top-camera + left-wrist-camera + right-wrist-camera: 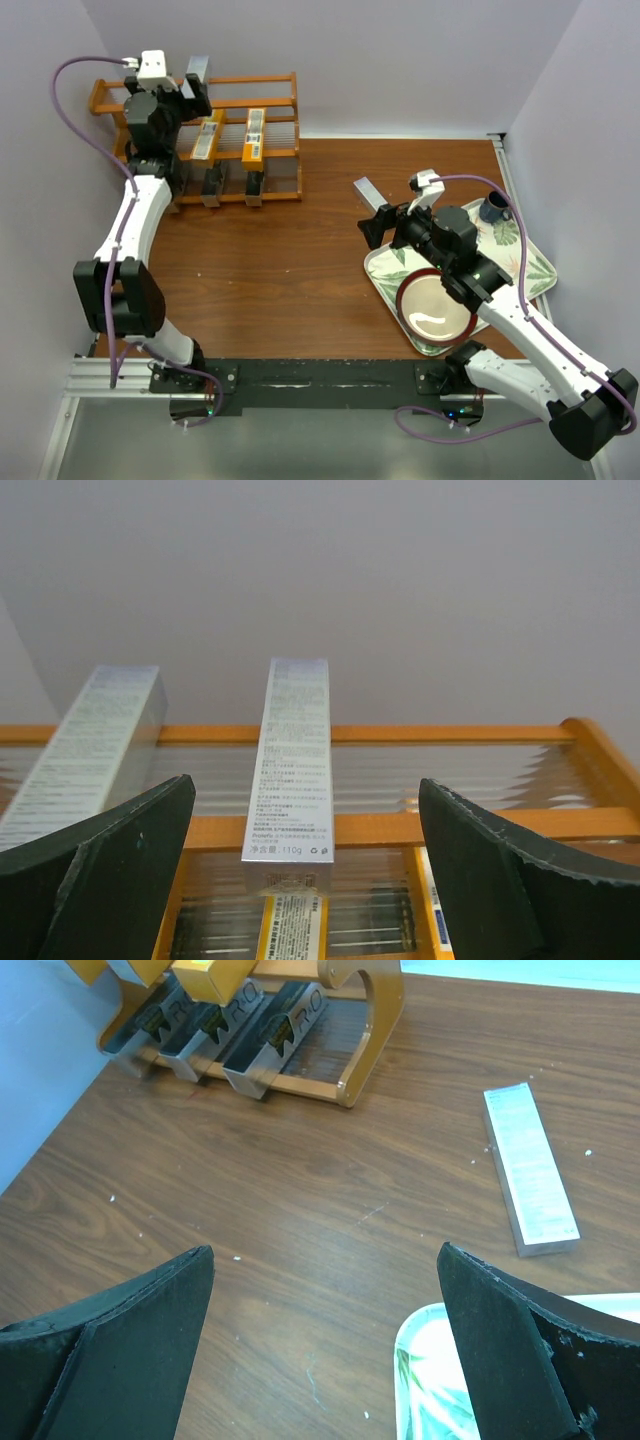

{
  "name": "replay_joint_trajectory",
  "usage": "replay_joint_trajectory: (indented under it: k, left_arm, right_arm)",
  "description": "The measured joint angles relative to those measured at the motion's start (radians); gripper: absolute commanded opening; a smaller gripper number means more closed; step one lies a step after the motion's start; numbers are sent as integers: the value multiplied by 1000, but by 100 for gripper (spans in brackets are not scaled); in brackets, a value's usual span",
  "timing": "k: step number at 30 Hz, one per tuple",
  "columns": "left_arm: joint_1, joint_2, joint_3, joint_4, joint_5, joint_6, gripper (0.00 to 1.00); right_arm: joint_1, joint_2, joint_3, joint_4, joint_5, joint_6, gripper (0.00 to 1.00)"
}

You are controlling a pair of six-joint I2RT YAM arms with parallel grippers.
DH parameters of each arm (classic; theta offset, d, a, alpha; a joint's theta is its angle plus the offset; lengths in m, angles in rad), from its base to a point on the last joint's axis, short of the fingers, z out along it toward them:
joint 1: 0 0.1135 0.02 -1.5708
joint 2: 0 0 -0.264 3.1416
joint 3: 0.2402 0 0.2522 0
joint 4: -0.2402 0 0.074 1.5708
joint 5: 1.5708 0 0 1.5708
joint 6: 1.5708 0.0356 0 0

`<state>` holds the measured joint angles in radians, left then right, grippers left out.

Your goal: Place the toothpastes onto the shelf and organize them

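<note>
Left fingers are up at the top tier of the shelf, spread wide, gripping nothing. Framed between them, a silver carton leans upright against the shelf's top rail. A second silver carton stands beside it, toward the shelf's left end. One tier down I can make out three gold-and-white cartons. On the bottom tier there are three black cartons side by side. Off the shelf's right end, well apart from it, a third silver carton lies flat on the bench. Right fingers hover near that carton, on the side away from the shelf, wide open too and empty. Farther from the shelf sits a leaf-patterned tray carrying a red-rimmed plate and a blue mug.
</note>
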<state>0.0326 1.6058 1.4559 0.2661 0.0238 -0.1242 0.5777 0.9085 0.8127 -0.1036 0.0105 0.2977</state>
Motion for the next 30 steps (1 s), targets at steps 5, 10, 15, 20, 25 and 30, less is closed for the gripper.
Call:
replay_joint_trajectory:
  k: [5,10,15,20,25,30]
  left_arm:
    - [0,-131,2,-26,25,-14,100]
    - [0,-327,-30,-89,47,-14,100]
    - [0,-579,-227,-111,86,-40,100]
    - [-51,-767,-511,-134,104,-66,100]
    - [-164,-836,-719,-210,118,-62,100]
    - [-236,-924,-848,-269,114,-15,100]
  right_arm:
    - [0,28,40,-61,24,6,98]
    - [0,143,176,-142,29,17,99]
    - [-1,267,285,-180,24,19,99]
    - [-8,408,377,-227,17,-11,99]
    - [-40,551,447,-275,27,-84,99]
    - [-115,719,545,-332,32,-146,99]
